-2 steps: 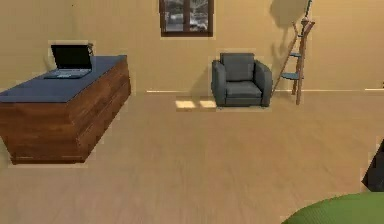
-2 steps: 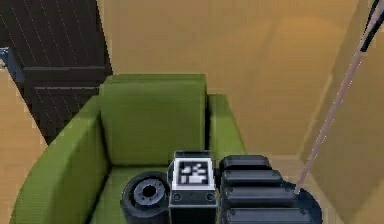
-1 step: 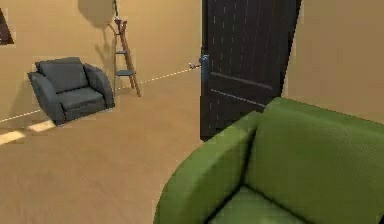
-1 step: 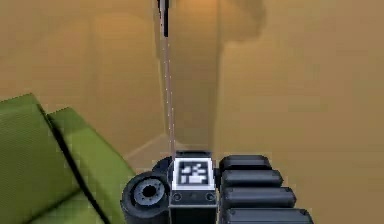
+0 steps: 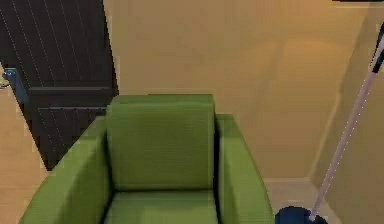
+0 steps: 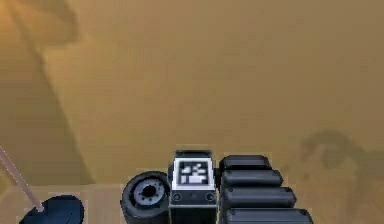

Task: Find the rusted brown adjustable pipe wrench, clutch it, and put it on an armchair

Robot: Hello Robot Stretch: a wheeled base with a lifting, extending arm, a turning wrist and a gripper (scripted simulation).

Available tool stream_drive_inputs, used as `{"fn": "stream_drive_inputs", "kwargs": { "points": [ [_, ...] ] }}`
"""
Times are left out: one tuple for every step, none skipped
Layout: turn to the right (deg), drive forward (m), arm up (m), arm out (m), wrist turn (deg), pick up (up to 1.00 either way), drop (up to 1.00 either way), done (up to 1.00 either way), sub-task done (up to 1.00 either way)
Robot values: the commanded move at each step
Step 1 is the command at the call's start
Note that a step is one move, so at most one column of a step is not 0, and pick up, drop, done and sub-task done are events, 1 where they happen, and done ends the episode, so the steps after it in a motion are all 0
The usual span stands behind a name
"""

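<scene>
A door (image 5: 60, 60) stands behind the armchair's (image 5: 165, 160) left, a pole (image 5: 352, 120) to its right.

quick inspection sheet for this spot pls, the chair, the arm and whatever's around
surface: green armchair seat, bare in the part seen
job's things: green armchair dead ahead in the forward view; wrench, nothing seen
clutter: pale pole on a dark blue base at the forward view's right
grippers: gripper dark body left of the white marker; far end not made out, cannot tell whether it holds anything
cables: nothing seen
surroundings: dark door behind the chair's left, tan wall
</scene>
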Motion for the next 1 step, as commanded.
{"fn": "stream_drive_inputs", "kwargs": {
  "points": [
    [24.0,0.0,0.0,0.0,0.0,0.0,0.0,0.0,0.0]
  ]
}}
